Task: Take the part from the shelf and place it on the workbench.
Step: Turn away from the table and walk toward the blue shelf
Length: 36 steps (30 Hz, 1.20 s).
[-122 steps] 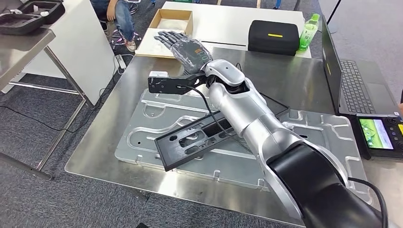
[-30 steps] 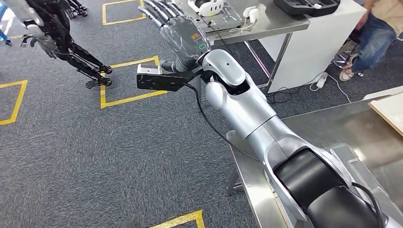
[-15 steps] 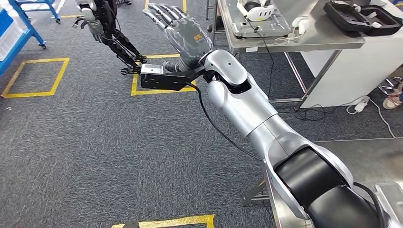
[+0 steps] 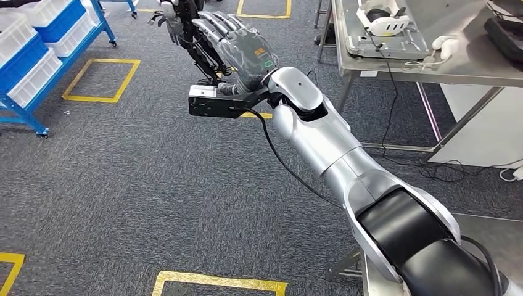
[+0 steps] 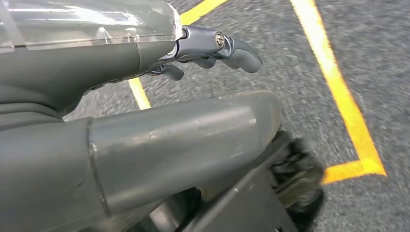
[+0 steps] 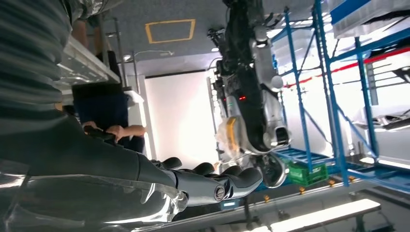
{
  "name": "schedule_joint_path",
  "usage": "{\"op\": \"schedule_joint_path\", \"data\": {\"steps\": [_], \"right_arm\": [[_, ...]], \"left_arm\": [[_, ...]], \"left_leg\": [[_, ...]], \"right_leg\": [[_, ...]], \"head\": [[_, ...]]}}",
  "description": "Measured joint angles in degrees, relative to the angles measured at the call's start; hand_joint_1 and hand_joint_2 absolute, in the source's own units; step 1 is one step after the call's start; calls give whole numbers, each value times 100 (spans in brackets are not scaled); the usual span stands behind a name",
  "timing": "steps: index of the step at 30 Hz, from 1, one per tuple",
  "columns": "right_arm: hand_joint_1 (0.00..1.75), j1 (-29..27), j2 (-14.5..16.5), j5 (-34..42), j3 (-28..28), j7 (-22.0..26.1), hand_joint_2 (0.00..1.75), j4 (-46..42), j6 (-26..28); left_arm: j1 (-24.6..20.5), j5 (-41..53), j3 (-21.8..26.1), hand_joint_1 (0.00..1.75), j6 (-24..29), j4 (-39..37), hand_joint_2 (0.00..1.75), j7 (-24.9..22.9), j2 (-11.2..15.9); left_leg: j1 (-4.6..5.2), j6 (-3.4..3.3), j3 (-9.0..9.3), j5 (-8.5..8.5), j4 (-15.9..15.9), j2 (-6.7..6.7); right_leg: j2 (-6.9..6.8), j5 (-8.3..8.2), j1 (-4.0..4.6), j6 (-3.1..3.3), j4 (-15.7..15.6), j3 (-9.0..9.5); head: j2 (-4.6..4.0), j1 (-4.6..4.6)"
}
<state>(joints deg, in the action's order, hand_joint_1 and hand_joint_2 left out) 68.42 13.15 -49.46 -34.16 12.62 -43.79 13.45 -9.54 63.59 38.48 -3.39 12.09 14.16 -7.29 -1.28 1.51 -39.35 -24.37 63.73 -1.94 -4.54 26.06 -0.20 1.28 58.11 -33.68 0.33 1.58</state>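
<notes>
View swung left off the workbench onto carpet, blue shelf [image 4: 37,49] now visible, right hand [image 4: 237,52] raised, fingers spread, empty, left hand [image 5: 145,121] fingers apart, empty.

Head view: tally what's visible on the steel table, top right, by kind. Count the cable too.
white headset: 1
grey metal plate: 1
white controllers: 2
black case: 1
black cable, trailing off the edge: 1
Total: 6
</notes>
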Motion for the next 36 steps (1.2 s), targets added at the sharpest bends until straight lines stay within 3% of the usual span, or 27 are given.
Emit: {"op": "schedule_joint_path", "data": {"steps": [2,3,5,6,8,9,11,12,13,14,16,18,20,22,24,26,27,28,30,32,33,35,36], "right_arm": [[0,4,7,-9,-1,11,175,24,-9],[0,1,8,-12,-3,20,175,37,-14],[0,-8,9,-14,-11,31,175,64,-28],[0,-11,6,-14,-15,34,175,77,-36],[0,-15,-22,-14,-19,36,175,105,-48],[0,-30,-43,-14,-20,38,175,126,-51],[0,-84,-82,-12,-23,41,175,171,-54],[0,-111,-95,-9,-25,43,175,191,-55],[0,-125,-105,-6,-27,44,175,206,-55],[0,-127,-113,-2,-29,46,175,215,-56],[0,-110,-118,3,-34,50,175,226,-60],[0,-95,-119,5,-43,53,175,233,-73],[0,-81,-114,8,-59,53,175,237,-89],[0,-60,-98,14,-81,50,175,237,-95],[0,-48,-91,23,-93,49,175,240,-91],[0,-62,-97,29,-96,47,175,251,-89],[0,-73,-99,30,-97,46,175,258,-88],[0,-81,-100,31,-99,45,175,263,-86],[0,-82,-101,49,-101,45,175,268,-78],[0,-81,-109,85,-101,46,175,268,-54],[0,-87,-114,103,-101,49,175,268,-35],[0,-108,-120,135,-101,64,175,268,8],[0,-120,-125,151,-101,76,175,268,32]], "left_arm": [[5,-42,28,0,-1,0,0,-57,-3],[12,-58,48,0,-7,0,0,-85,-5],[43,-65,80,0,-20,0,0,-127,-5],[58,-61,90,0,-28,0,0,-139,-15],[64,-50,98,0,-43,0,0,-149,-48],[50,-46,101,0,-52,0,0,-149,-75],[16,-37,104,0,-63,0,0,-150,-120],[9,-35,106,0,-67,0,0,-150,-139],[7,-28,107,0,-68,0,0,-151,-154],[5,-16,107,0,-72,0,0,-151,-168],[-12,17,108,0,-79,0,0,-150,-204],[-42,46,108,0,-83,0,0,-148,-232],[-53,61,108,0,-83,0,0,-149,-234],[-51,68,107,0,-83,0,0,-154,-228],[-73,74,106,0,-83,0,0,-160,-226],[-94,78,106,0,-83,0,0,-162,-226],[-92,80,106,0,-83,0,0,-163,-226],[-86,82,106,0,-83,0,0,-166,-225],[-82,97,106,0,-82,0,0,-173,-217],[-98,117,106,0,-81,0,0,-179,-206],[-104,125,106,0,-81,0,0,-180,-201],[-104,131,106,0,-81,0,0,-185,-182],[-98,134,106,0,-81,0,0,-188,-169]], "left_leg": [[45,-72,255,129,-487,-178],[71,-118,268,111,-528,-187],[72,-197,275,129,-553,-50],[68,-233,292,141,-576,14],[51,-310,321,169,-619,136],[56,-334,320,174,-622,205],[63,-360,315,177,-616,367],[67,-363,314,177,-610,458],[70,-364,314,177,-599,545],[71,-361,315,175,-586,632],[69,-339,291,168,-553,778],[50,-278,244,173,-540,902],[29,-200,214,194,-560,1007],[47,-145,146,106,-440,799],[60,-97,-109,-198,101,417],[39,-50,-456,-494,816,266],[29,-33,-538,-519,981,244],[20,-21,-510,-443,931,225],[13,-17,-133,-98,234,81],[57,-73,219,104,-410,-115],[80,-112,283,117,-539,-157],[103,-193,286,108,-559,-51],[95,-227,300,118,-577,10]], "right_leg": [[-103,47,31,-57,33,14],[-151,61,46,-87,35,24],[-244,95,35,-150,31,59],[-191,145,17,-180,74,62],[90,399,-27,-218,468,-94],[260,583,-38,-223,845,-272],[399,831,-40,-224,1551,-653],[419,805,-40,-217,1682,-752],[435,662,-40,-199,1577,-741],[480,435,-39,-172,1266,-628],[728,53,-46,-121,499,-320],[883,-51,-37,-104,134,-170],[778,-62,-32,-82,84,-140],[636,-102,-52,-22,2,-88],[479,-121,-48,28,-50,-51],[316,-107,-32,44,-51,-47],[235,-97,-29,42,-48,-47],[159,-85,-29,35,-43,-45],[21,-49,-27,2,-19,-33],[-87,-1,1,-53,12,-21],[-134,18,18,-80,22,-13],[-234,42,33,-133,17,18],[-212,72,20,-166,37,33]], "head": [[0,-2],[0,-3],[0,-2],[0,-3],[0,-5],[0,-6],[0,-5],[0,-5],[0,-5],[0,-5],[0,-4],[0,-4],[0,-5],[0,-1],[0,6],[0,7],[0,7],[0,8],[0,8],[0,5],[0,2],[0,-4],[0,-4]]}}
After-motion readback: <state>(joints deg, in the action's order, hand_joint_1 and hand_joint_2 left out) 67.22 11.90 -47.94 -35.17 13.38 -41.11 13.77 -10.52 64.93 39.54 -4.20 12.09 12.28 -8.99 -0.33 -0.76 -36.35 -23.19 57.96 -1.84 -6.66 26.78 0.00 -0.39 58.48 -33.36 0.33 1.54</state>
